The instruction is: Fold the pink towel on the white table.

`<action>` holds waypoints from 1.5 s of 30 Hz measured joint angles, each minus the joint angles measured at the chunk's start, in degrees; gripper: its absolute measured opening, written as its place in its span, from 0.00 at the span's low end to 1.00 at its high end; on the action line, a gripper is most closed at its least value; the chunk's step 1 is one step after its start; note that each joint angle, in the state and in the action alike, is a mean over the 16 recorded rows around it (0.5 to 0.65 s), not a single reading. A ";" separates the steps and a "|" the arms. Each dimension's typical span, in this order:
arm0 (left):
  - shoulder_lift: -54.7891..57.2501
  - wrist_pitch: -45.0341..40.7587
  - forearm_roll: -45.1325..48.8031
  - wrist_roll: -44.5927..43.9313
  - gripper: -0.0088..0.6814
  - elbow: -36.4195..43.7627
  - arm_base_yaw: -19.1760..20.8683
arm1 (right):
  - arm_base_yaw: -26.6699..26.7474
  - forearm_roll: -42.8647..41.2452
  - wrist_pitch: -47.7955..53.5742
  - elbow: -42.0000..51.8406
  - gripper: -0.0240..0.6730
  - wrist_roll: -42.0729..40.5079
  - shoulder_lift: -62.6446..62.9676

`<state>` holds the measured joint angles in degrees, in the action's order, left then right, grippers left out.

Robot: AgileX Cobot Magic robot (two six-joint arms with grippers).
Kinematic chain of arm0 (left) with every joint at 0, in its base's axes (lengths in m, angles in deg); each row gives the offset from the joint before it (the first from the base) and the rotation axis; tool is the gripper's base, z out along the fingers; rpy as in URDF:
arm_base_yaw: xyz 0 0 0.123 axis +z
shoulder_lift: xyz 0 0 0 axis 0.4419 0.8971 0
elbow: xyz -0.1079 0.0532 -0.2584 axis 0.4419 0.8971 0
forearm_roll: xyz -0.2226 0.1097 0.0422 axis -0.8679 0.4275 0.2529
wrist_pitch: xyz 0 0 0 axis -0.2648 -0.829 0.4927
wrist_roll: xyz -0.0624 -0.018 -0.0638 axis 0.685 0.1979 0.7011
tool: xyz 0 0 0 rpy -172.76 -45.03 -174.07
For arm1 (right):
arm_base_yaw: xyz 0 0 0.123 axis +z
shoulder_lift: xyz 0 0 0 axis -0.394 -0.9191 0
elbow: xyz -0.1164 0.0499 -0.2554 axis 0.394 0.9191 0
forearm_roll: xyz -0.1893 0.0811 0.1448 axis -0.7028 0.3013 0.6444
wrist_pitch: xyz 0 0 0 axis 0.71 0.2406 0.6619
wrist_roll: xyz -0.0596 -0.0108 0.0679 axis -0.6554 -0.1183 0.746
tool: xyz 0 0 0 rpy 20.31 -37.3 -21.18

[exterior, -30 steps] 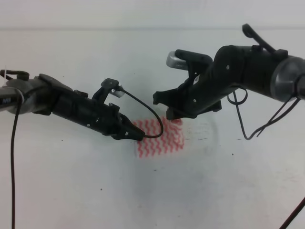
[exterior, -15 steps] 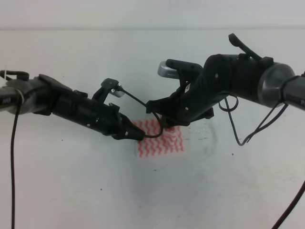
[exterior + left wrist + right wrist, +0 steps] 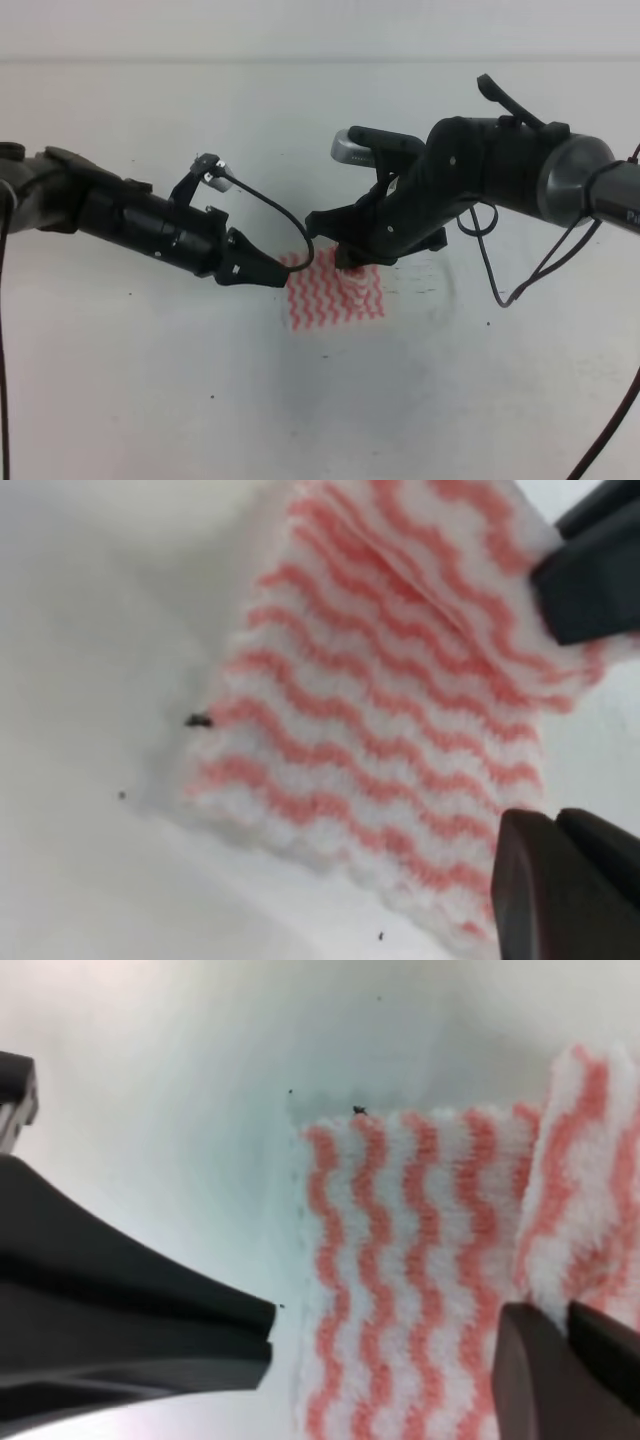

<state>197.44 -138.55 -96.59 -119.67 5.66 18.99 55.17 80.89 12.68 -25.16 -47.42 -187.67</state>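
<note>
The pink towel (image 3: 335,297) lies on the white table (image 3: 150,390) as a small folded rectangle with wavy pink and white stripes. My left gripper (image 3: 280,279) is open, its tip at the towel's left edge. In the left wrist view its fingers (image 3: 545,880) are spread apart with the towel between them. My right gripper (image 3: 350,262) sits at the towel's back edge. In the right wrist view it (image 3: 567,1330) is open, with one finger at a raised flap of the towel (image 3: 400,1260).
A black cable (image 3: 285,215) loops off the left arm just above the towel. Another cable (image 3: 497,280) hangs under the right arm. The table's back edge (image 3: 200,61) runs across the top. Small dark specks dot the surface.
My left gripper has drawn back to the left, off the towel's left part. The right gripper swung left and down onto the towel's back edge, then held still.
</note>
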 joint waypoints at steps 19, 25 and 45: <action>0.02 1.77 -0.18 -0.03 0.01 0.08 -0.44 | 0.01 0.38 0.12 -0.51 0.01 0.02 0.10; 0.07 2.25 -0.08 -0.09 0.01 0.08 -0.61 | 0.01 0.39 0.32 -0.50 0.01 0.01 0.07; 1.22 4.37 1.61 -0.17 0.01 0.10 -2.74 | 0.02 0.40 0.62 -0.52 0.01 0.03 0.14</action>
<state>198.65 -134.18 -94.98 -119.84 5.77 16.25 55.19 81.30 13.30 -25.68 -47.40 -187.54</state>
